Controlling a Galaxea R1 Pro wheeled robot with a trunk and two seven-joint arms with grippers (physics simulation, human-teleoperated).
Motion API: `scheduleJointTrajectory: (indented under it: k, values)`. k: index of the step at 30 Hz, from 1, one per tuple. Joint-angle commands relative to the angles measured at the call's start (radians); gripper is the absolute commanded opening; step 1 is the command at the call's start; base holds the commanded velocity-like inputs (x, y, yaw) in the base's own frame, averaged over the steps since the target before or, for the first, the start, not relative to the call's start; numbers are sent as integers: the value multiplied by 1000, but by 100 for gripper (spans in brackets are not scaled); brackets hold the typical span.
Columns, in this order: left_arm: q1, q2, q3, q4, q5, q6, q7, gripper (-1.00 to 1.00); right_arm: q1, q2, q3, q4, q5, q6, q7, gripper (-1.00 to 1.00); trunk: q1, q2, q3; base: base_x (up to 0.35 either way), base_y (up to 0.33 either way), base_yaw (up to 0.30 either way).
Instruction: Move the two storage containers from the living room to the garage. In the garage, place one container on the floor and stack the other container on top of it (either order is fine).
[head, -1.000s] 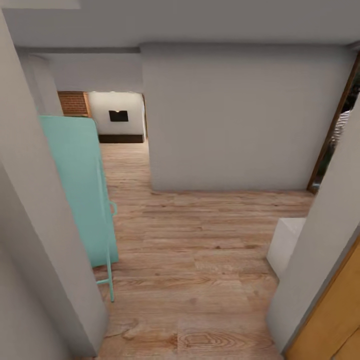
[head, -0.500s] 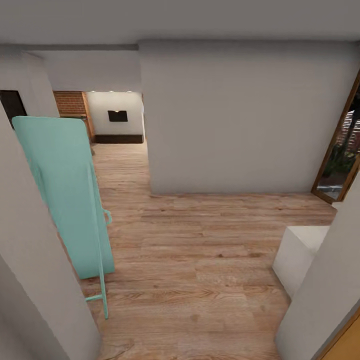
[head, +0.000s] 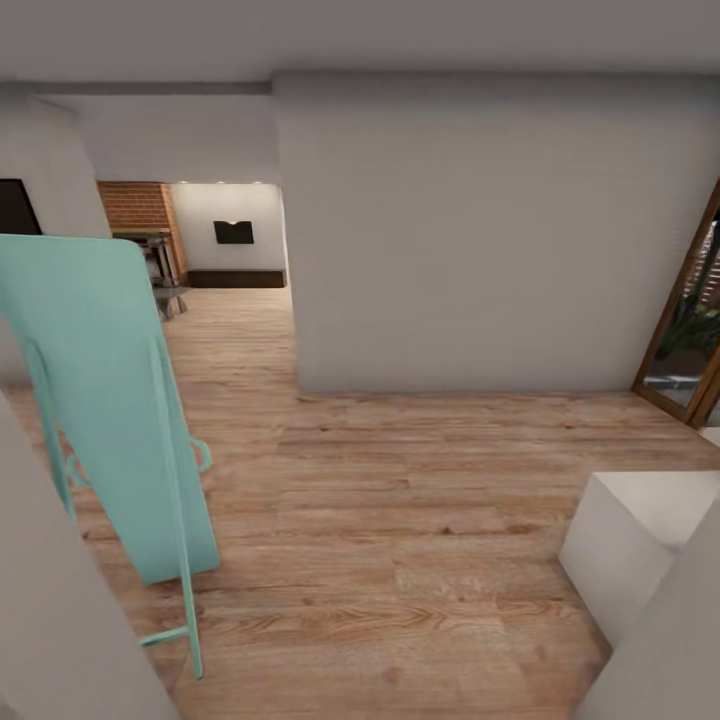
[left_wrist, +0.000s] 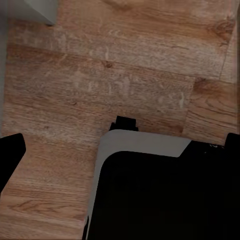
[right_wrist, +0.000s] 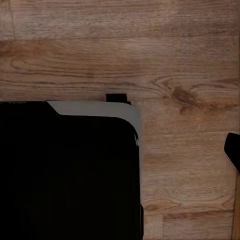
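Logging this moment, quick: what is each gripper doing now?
Left gripper: cannot be told; nothing seen held.
Right gripper: cannot be told; nothing seen held.

Light wood plank flooring (head: 400, 500) fills the lower and middle part of the head view and runs on through an opening at upper left toward a farther room. At the left of the frame a mint-green panel on a thin frame (head: 120, 420) stands tilted on the planks. At lower right a white block (head: 625, 545) rests on them. Both wrist views look down on the same planks, the robot's dark base (left_wrist: 160, 195) over them.
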Motion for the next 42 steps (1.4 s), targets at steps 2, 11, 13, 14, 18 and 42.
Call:
scheduleJointTrajectory:
  k: [2,11,13,14,18,42]
  values:
    - [-1,0,-9,1,8,-3,2,100,-1,0,5,3,-5,-6,-1,100,1,-1,-1,324,0,0]
    - [-1,0,-9,1,8,-3,2,100,-1,0,5,3,-5,-6,-1,100,1,-1,-1,324,0,0]
    - [-1,0,-9,1,8,-3,2,100,-1,0,5,3,-5,-6,-1,100,1,-1,-1,324,0,0]
    - [-1,0,-9,1,8,-3,2,100,-1,0,5,3,-6,-6,-1,100,1,-1,-1,324,0,0]
    - [-1,0,-9,1,8,-3,2,100,-1,0,5,3,-5,-6,-1,100,1,-1,-1,324,0,0]
    - [-1,-1,-9,1,8,-3,2,100,-1,2,4,3,-12,-6,-4,100,1,-1,-1,324,0,0]
